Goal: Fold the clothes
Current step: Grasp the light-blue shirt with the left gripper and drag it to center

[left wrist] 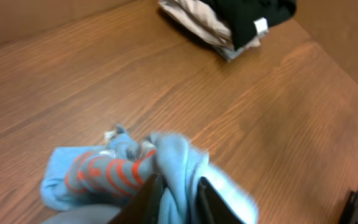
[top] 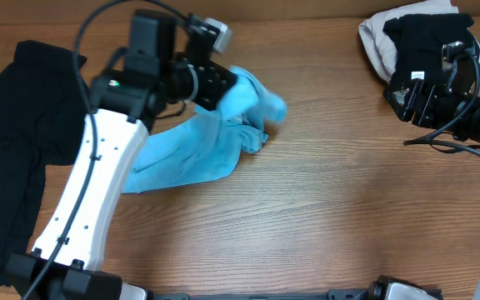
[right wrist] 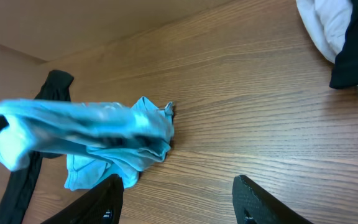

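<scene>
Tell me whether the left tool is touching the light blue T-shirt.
Touching. The left wrist view shows the light blue T-shirt bunched between the left tool's two dark fingers, with fabric lying against both.

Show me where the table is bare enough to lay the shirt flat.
Free: the wide bare table between the light blue T-shirt and the right hand, down to the near edge. Crowded: the left side, with the black garment and left arm; the far right corner, with the clothes pile.
</scene>
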Controlling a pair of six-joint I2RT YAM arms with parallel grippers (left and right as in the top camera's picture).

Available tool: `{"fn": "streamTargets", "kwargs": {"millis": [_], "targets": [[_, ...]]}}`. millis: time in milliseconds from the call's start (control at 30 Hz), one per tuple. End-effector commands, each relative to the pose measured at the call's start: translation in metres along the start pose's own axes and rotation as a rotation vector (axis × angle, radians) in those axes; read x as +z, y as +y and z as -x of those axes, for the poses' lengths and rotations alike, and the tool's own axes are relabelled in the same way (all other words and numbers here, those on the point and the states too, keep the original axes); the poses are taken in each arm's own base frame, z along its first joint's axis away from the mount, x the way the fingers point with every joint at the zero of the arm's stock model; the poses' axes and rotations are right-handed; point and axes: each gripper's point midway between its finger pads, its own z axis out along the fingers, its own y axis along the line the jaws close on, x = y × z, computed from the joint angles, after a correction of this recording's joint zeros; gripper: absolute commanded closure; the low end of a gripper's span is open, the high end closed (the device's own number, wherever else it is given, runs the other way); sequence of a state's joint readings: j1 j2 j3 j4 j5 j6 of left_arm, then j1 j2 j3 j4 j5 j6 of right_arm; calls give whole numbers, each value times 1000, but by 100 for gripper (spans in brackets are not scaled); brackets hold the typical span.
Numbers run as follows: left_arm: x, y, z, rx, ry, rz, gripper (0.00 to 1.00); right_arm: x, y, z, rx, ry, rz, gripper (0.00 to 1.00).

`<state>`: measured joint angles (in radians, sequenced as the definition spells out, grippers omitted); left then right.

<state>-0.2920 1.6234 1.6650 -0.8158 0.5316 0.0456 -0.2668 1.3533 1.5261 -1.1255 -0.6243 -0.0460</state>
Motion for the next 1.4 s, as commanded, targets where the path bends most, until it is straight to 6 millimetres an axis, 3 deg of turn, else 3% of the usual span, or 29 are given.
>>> {"fn": "streamTargets", "kwargs": {"millis": [0, 133, 167, 233, 300, 400, 500, 733, 867, 1000, 1133, 1367], "targets": [[-3, -10, 8, 29, -22, 23, 72, -8, 5, 8, -27, -31, 3, 36], [-6, -10, 9, 27, -25, 22, 65, -8, 5, 6, -20, -22, 3, 35], [-8, -10, 10, 28, -29, 24, 60, -8, 5, 4, -16, -16, 3, 35], [-15, -10, 16, 32, -46, 29, 38, -8, 5, 0, -11, 1, 3, 34], [-26, -11, 21, 33, -58, 44, 27, -8, 5, -6, -24, 25, 2, 33], [-50, -9, 24, 32, -60, 87, 20, -8, 2, -15, -22, 56, -12, 31], [-72, -6, 14, 18, -25, 144, 14, -9, 0, -20, -9, 76, -30, 30], [-95, 39, -52, -104, 227, 426, 6, 6, 20, -30, -46, 133, 7, 31], [-90, 51, -79, -255, 329, 449, 2, 27, 25, -41, -64, 197, -58, 31], [-79, 72, -109, -403, 408, 488, 4, 45, 33, -48, -89, 246, -61, 31], [-73, 105, -159, -561, 485, 604, 7, 57, 37, -53, -100, 278, -50, 31], [-50, 141, -235, -678, 524, 628, 11, 69, 31, -57, -85, 314, -53, 31]]}}
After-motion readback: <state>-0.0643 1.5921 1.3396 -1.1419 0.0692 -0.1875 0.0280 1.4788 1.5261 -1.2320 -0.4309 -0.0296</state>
